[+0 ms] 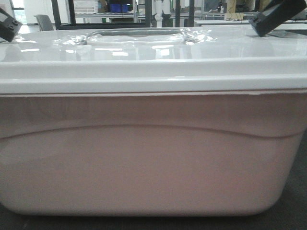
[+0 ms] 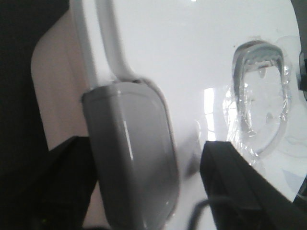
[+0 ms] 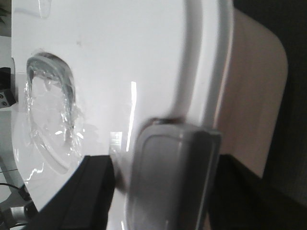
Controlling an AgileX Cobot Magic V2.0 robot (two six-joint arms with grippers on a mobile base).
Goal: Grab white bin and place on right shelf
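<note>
The white bin (image 1: 153,167) fills the front view, its pinkish side with the curved ridge towards me. Its glossy lid (image 1: 153,55) has a recessed handle (image 1: 139,36). My left gripper (image 1: 8,26) is at the lid's left end and my right gripper (image 1: 276,17) at its right end. In the left wrist view the left gripper (image 2: 144,158) straddles a grey latch (image 2: 129,143), with a gap on the lid side. In the right wrist view the right gripper (image 3: 165,167) straddles the other grey latch (image 3: 172,172), again with a small gap. The right shelf is out of view.
The bin stands on a dark surface (image 1: 295,191). Behind it are dark rack uprights (image 1: 71,12), blue crates (image 1: 119,6) and a pale table (image 1: 230,21). The bin hides almost everything else behind it.
</note>
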